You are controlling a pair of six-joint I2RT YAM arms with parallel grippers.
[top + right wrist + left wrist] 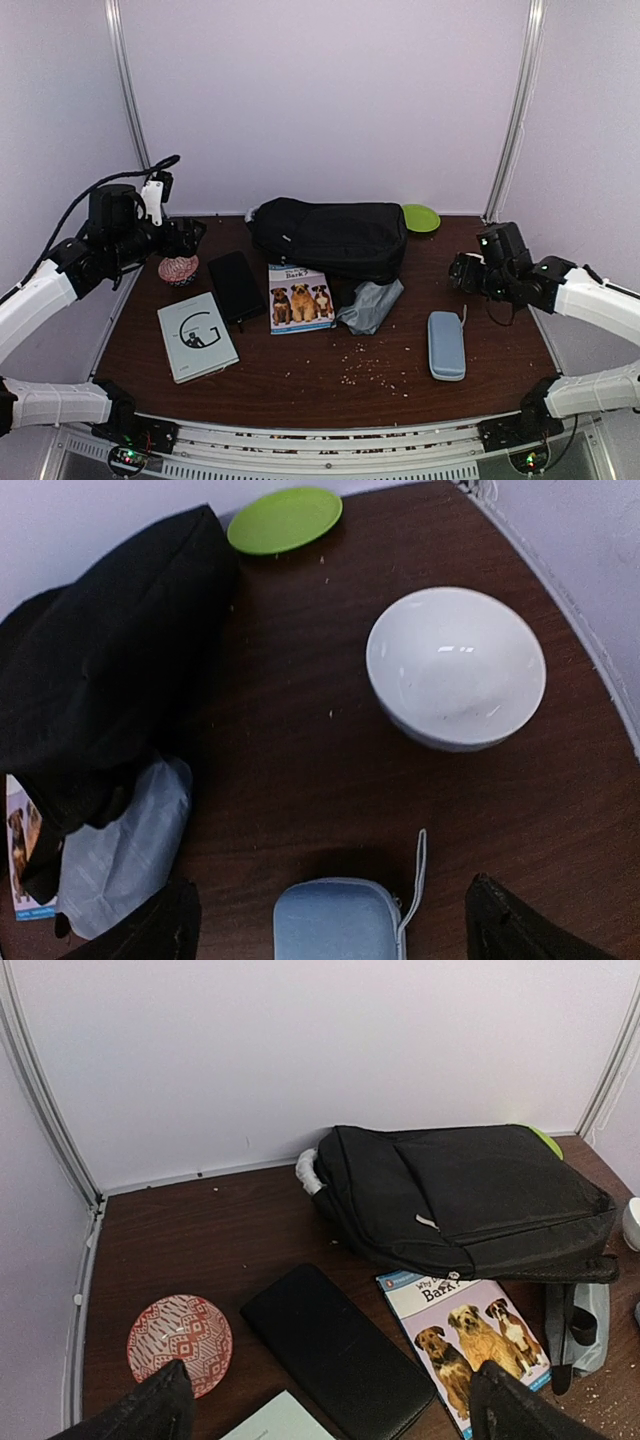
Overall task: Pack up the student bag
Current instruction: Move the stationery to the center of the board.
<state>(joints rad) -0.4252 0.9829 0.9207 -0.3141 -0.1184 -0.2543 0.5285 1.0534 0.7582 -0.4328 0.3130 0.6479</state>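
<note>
Pale lilac walls close in your dark brown wooden bench (300, 375). Toward its back, near the middle, the large black soft fabric student bag (330, 238) lies flat on its side.

Your left tool (188, 236) hangs off the bag's left end, apart from it, with its fingers spread wide and nothing held. Your right tool (462, 272) sits off the bag's right end, near it but not touching, also spread wide and empty.

A paperback book with three dogs on its cover (300, 298) and a crumpled grey plastic pouch (370, 305) lie against the bag's front edge. A flat black notebook (236, 285) lies just left of the book, and a round lime-green plate (421, 217) sits behind the bag's right corner.

Further out are a red patterned bowl (178, 268), a grey hardback book (197, 336), a light-blue zipped pencil case (446, 345) and a white bowl (456, 668).
</note>
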